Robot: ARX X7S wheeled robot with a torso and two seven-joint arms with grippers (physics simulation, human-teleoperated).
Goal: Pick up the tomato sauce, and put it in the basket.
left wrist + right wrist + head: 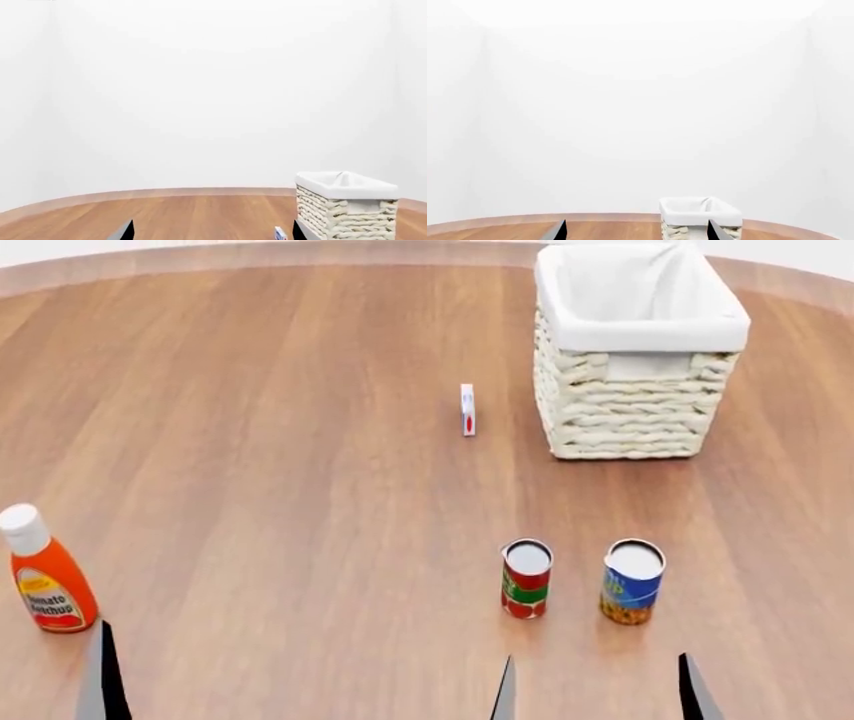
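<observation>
While I look down from my head camera, the small cylindrical tomato sauce can (526, 579) with its red and green label stands upright on the round brown wooden table (267, 440), near my edge of it. Its lid is silver-white with a dark rim around it. Just beside it, but not touching, stands a blue-and-yellow can (633, 581) of a similar size. The tall cream woven wicker basket (638, 352) with a white cloth liner folded over its rim is at the far side, well apart from both cans. Just left of the basket a small white, red and blue box (467, 409) stands on its end. An orange-red ketchup bottle (43, 575) with a white cap stands at the left.

My right gripper (598, 690) has its two dark fingertips spread apart, holding nothing, near the tomato sauce can. My left gripper (212, 231) is also spread apart and holds nothing.
</observation>
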